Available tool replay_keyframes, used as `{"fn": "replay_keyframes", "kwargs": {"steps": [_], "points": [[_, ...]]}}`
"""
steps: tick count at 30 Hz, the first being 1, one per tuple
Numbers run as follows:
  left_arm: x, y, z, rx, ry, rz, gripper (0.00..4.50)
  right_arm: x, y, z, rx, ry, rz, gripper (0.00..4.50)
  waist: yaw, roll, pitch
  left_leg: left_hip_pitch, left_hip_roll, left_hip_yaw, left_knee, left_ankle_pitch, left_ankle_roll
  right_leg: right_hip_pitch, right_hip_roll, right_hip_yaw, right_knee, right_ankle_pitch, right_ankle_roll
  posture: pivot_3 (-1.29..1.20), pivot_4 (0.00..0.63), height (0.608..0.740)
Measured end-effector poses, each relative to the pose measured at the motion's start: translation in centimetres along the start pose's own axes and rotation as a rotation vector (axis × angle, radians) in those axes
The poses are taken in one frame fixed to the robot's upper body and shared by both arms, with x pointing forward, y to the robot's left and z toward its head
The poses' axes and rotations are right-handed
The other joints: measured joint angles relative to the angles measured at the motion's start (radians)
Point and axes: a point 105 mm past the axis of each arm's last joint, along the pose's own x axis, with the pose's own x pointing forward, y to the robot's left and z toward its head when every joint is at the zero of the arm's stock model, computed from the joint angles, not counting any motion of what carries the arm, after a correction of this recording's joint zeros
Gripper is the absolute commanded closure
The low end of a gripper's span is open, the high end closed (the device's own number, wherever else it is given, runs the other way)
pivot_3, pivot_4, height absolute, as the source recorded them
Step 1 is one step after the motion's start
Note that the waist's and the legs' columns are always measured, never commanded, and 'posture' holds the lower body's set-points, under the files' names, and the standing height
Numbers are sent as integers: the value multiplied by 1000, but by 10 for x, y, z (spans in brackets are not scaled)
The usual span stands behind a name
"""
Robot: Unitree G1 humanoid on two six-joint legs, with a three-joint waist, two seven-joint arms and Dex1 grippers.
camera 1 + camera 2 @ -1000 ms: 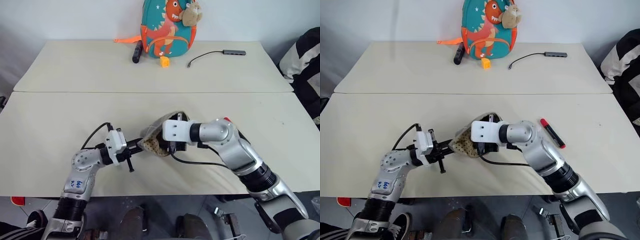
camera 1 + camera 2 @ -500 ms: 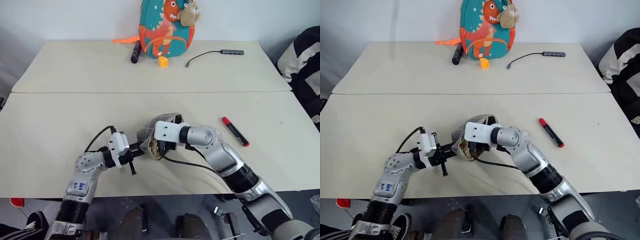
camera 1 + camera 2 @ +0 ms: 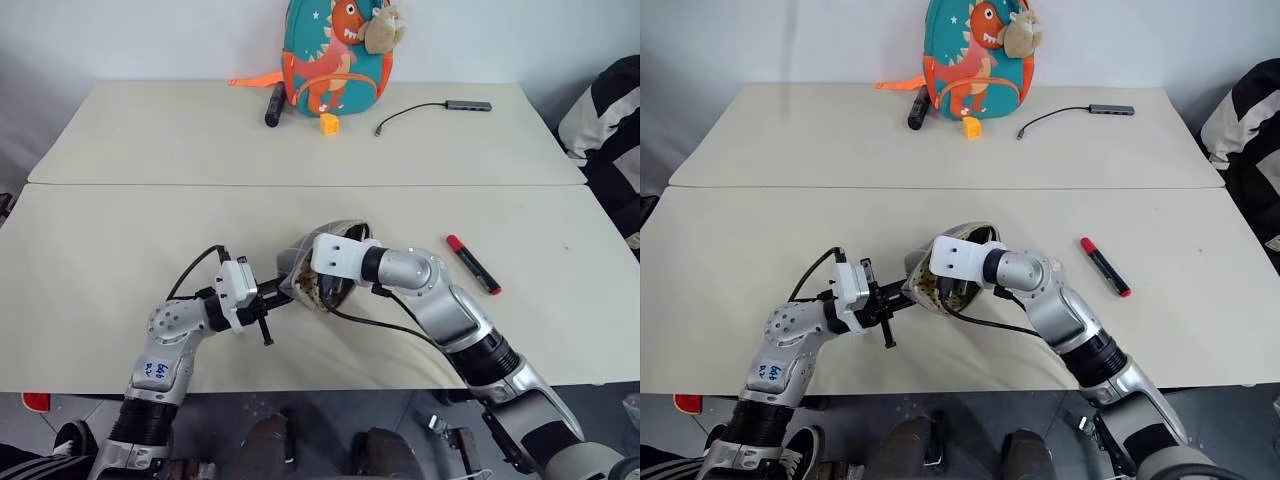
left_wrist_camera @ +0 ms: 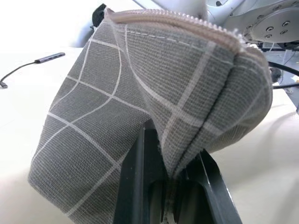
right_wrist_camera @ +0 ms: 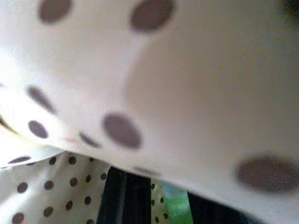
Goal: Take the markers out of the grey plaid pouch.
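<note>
1. Right tool [image 5: 149, 198] is buried in the pouch [image 3: 300, 272] mouth; its opening cannot be judged, green marker [image 5: 175, 205] between its fingers.
2. Left tool [image 4: 169, 186] is clamped on the pouch edge, at its nine o'clock.
3. Red marker [image 3: 472, 263] lies on the table [image 3: 120, 250], at three o'clock.

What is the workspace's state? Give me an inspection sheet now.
Surface: pale table, two tops butted.
Job's things: grey plaid pouch held open; red marker lying out on table; something green inside pouch.
Clutter: dinosaur backpack, black cylinder, yellow block, all at back.
Grippers: left gripper, jaws shut on pouch edge; right gripper reaching into pouch.
Cables: hub cable beside backpack.
Surroundings: person's striped trouser leg at lower left.
</note>
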Motion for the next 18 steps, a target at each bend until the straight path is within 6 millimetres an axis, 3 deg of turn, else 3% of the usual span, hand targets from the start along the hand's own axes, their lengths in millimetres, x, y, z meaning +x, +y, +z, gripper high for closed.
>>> {"fn": "replay_keyframes", "kwargs": {"steps": [7, 12, 18], "points": [[-3, 4, 3, 41, -2, 9, 4500, -26, 0, 3, 9, -2, 93, 4009, -1, 0, 0, 0, 0, 0, 0, 0, 0, 0, 0, 0, -1, 0, 0, 0, 150, 740], [-7, 23, 4, 114, 24, 73, 4500, -48, -6, 10, 9, -37, 158, 4015, 0, 0, 0, 0, 0, 0, 0, 0, 0, 0, -1, 0, -2, 0, 0, 0, 150, 740], [-9, 29, 1, 137, 38, 109, 4500, -56, -9, 19, 10, -84, 196, 4020, -1, 0, 0, 0, 0, 0, -1, 0, 0, 0, -1, -1, -1, 0, 0, 0, 150, 740]]}}
